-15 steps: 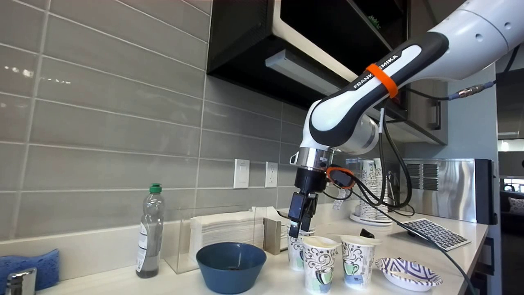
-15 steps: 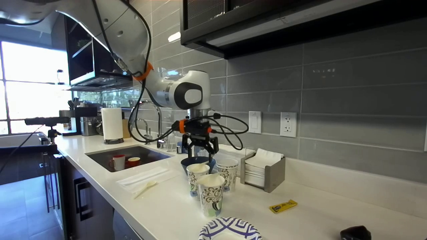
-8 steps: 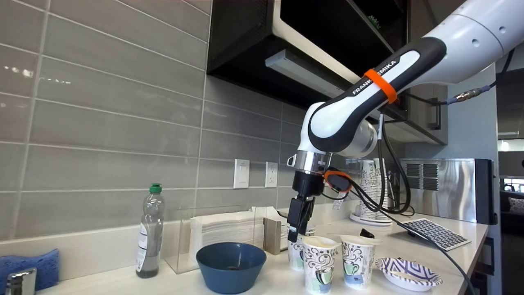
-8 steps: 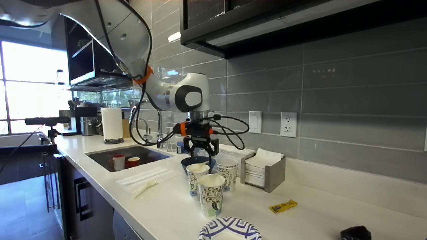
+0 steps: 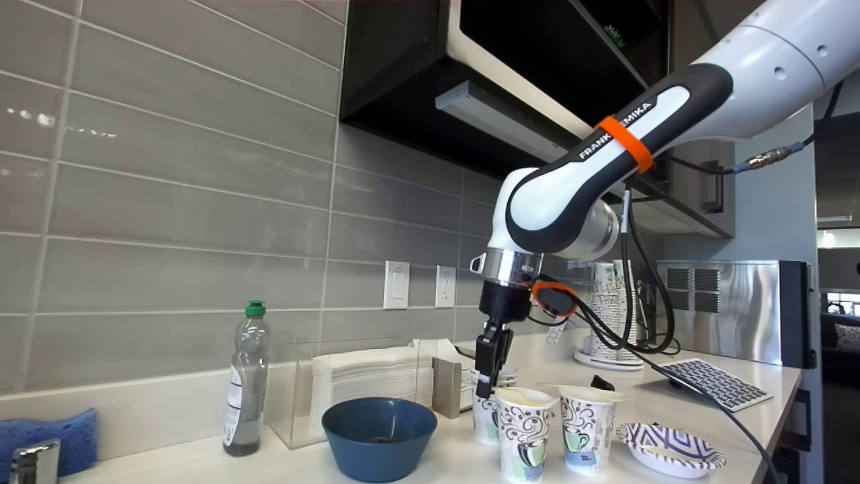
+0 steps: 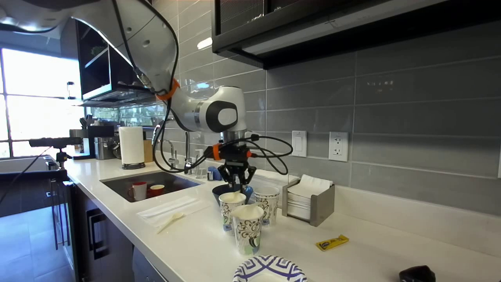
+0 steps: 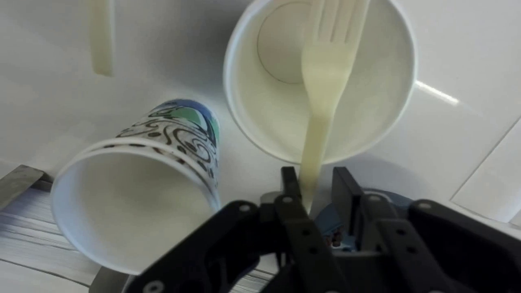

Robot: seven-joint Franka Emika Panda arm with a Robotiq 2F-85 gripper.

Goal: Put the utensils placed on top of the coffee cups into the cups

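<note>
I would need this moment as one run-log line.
fork: lying over mouth of cup | hand: open, astride fork handle | grasp: not yet closed | insertion: pending

I log the window (image 6: 39, 74) overexposed, small glints on the wall tiles (image 5: 181, 202). In the wrist view my pincer (image 7: 316, 175) reads dark; the counter (image 7: 460, 49) carries a bright streak, soft shadows.

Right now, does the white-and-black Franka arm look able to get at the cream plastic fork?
Probably yes: the black pincer stands open astride the handle of the fork, which juts past the rim of the patterned white paper cup; nothing visible blocks it.
</note>
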